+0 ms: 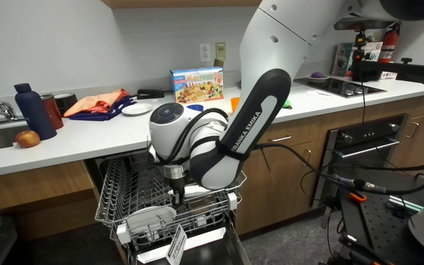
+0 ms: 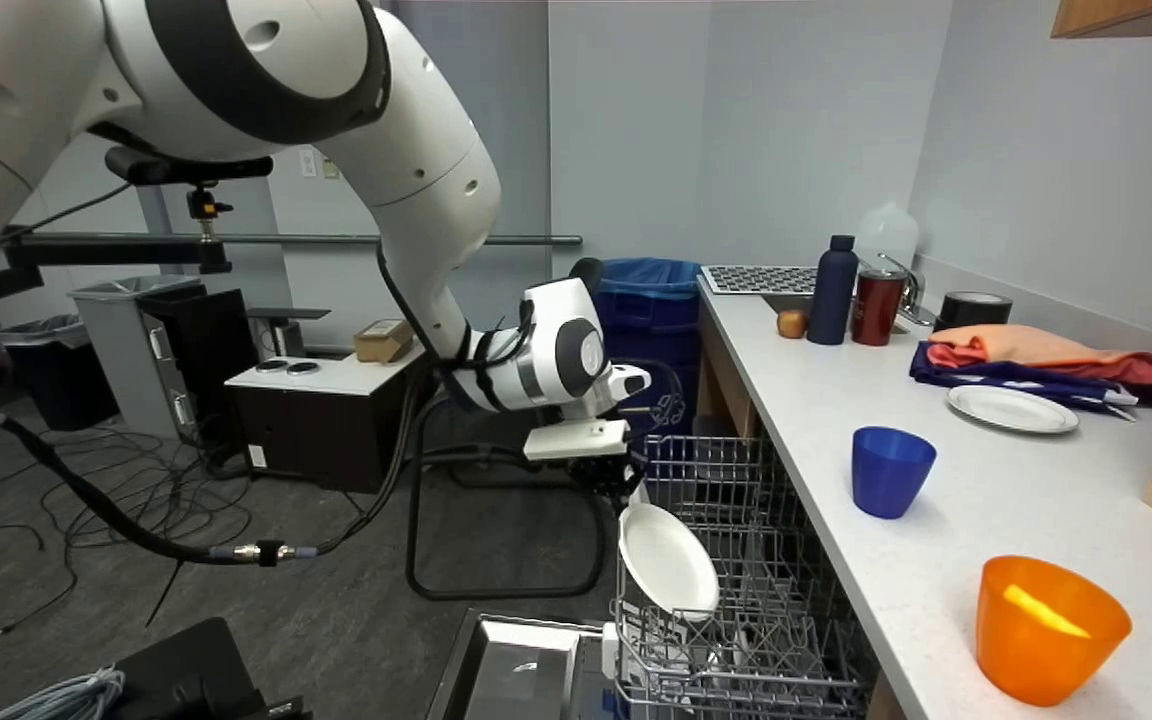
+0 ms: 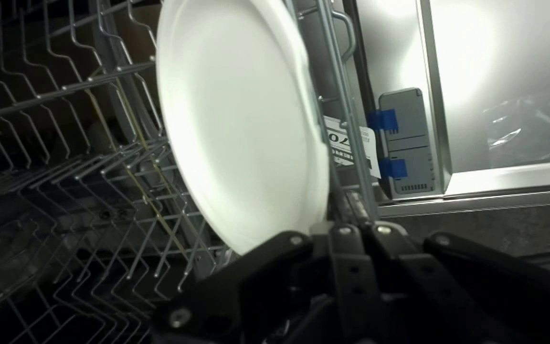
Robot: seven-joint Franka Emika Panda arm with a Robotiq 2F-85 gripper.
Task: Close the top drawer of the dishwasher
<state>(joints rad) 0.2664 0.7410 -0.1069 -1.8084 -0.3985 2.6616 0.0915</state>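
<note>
a long white countertop (image 1: 98,138) crosses the kitchen, and below it, lower middle in an exterior view, the built-in dishwasher (image 1: 215,254) has its steel-lined door (image 3: 494,76) lowered. its wide, shallow grey wire top drawer (image 1: 134,198) stands out past the counter's edge. over it bends a white-and-black robot arm (image 1: 250,119); the black two-fingered claw (image 1: 178,200) is clenched, fingers together near the drawer's front, though i cannot tell whether a wire sits between. beside it leans a white oval plate (image 2: 671,560)

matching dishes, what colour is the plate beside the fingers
Plain white; the plate shows best in the wrist view.
</note>
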